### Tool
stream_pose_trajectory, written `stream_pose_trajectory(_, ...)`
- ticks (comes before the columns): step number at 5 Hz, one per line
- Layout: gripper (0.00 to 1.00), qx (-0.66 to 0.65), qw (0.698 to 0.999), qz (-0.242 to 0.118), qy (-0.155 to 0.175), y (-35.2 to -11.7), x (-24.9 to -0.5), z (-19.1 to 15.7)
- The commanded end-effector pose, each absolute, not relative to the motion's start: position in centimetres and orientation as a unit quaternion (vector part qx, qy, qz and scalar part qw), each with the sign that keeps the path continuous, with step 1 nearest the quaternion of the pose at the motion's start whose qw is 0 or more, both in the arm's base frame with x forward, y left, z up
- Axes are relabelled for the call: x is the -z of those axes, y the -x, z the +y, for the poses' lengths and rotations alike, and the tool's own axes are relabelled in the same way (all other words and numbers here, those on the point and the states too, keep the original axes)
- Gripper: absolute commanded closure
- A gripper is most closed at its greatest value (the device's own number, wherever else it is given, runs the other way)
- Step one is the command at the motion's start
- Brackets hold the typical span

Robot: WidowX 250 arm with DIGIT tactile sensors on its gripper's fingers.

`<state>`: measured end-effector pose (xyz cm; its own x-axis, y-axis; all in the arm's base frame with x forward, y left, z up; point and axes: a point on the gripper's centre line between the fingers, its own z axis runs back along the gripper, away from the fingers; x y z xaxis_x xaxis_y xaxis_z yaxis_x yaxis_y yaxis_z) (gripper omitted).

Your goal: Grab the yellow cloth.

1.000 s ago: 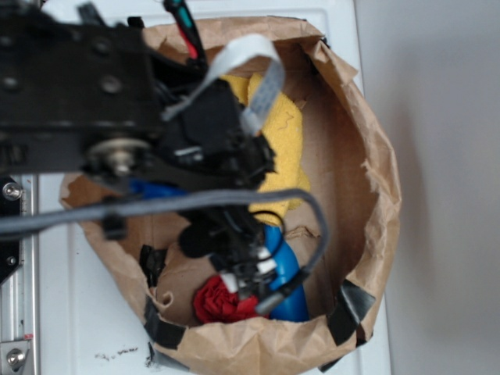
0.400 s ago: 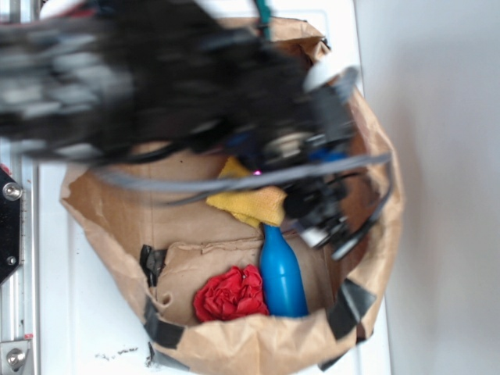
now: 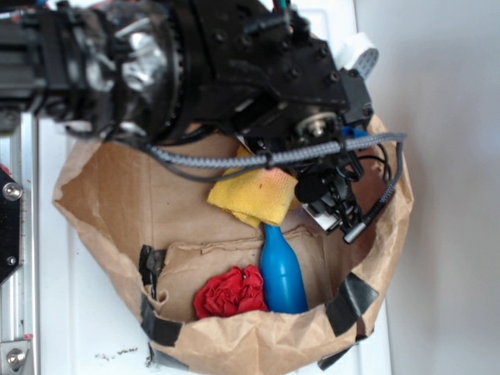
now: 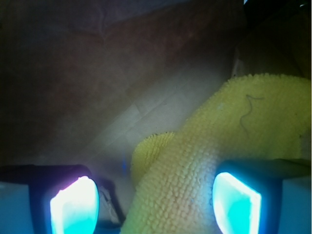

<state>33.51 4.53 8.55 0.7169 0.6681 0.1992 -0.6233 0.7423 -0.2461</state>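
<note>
in the exterior view, a brown paper bag point(image 3: 375, 258) folded down into a basket, filling the middle of the frame on a white surface point(image 3: 86, 328). inside, the yellow cloth point(image 3: 254, 199) lying just above centre, half hidden under the black arm point(image 3: 234, 70) stretched across the top of the frame. below it, a blue bottle point(image 3: 281, 269) with its neck touching or just under the cloth's lower edge, and a red rose-shaped wad of fabric point(image 3: 230, 291) just left of the bottle, near the bottom of the bag.

from the wrist view, the gripper point(image 4: 156, 200) down inside the bag with its two glowing pads well apart: one pad point(image 4: 75, 204) at lower left, the other point(image 4: 236, 200) at lower right. between them, a thick fold of the yellow cloth point(image 4: 204, 161) running from the bottom centre up to the right edge of the frame, close against the right pad, clear of the left. brown paper bag floor behind it in the upper left.

as a judgement: approach and descent done, tool lined up astride the cloth. not yet done: closing on the fold. no pinch visible, no lift. cannot tell whether the right pad actually touches the fabric. cloth off-centre toward the right pad, so likely a slightly lopsided bite once closed. bottle neck close enough to be nudged on the lift.
</note>
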Motion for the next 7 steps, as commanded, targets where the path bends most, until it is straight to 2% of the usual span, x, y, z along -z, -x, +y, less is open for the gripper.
stream_pose_trajectory(1,0.00,-0.365,0.898,-0.206,0.135,-31.0,-12.3,5.9)
stream_pose_trajectory(2,0.00,-0.381,0.889,-0.191,0.165,-28.7,-13.4,6.6)
stream_pose_trajectory(3,0.00,-0.382,0.883,-0.212,0.171,-27.1,-14.7,6.7)
stream_pose_trajectory(4,0.00,-0.407,0.876,-0.213,0.146,-28.3,-13.3,6.3)
stream_pose_trajectory(6,0.00,-0.450,0.857,-0.240,0.080,-31.4,-10.4,6.0)
stream_pose_trajectory(7,0.00,-0.430,0.864,-0.245,0.097,-32.5,-9.2,5.0)
